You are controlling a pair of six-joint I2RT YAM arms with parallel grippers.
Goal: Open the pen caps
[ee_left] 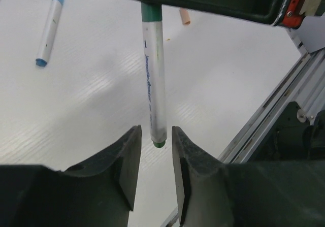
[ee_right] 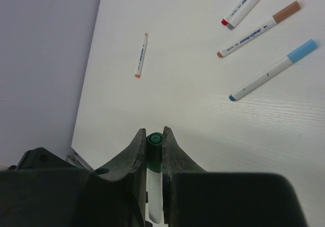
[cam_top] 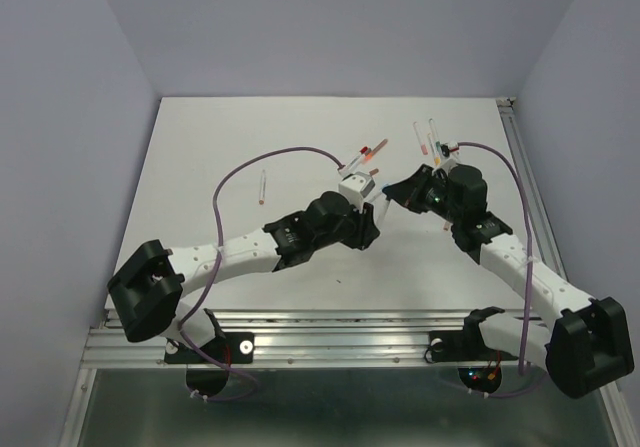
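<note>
My right gripper point(ee_right: 154, 134) is shut on the green cap point(ee_right: 154, 147) of a white-barrelled pen. In the left wrist view that pen point(ee_left: 154, 74) hangs out of the right gripper, green cap point(ee_left: 151, 12) at the top. Its small green tail end point(ee_left: 159, 143) lies between the tips of my left gripper point(ee_left: 154, 135). The left jaws stand apart with a gap on each side of the barrel, not touching it. In the top view the left gripper point(cam_top: 372, 193) and the right gripper point(cam_top: 398, 189) meet above the table's middle right.
Other pens lie on the white table point(ee_right: 193, 110): a blue-capped one point(ee_right: 274, 69), a brown-capped one point(ee_right: 261, 29), a red-ended one point(ee_right: 244, 3) and a lone orange-ended one point(ee_right: 141, 54). The table's metal rail point(ee_left: 284, 100) runs along the right of the left wrist view.
</note>
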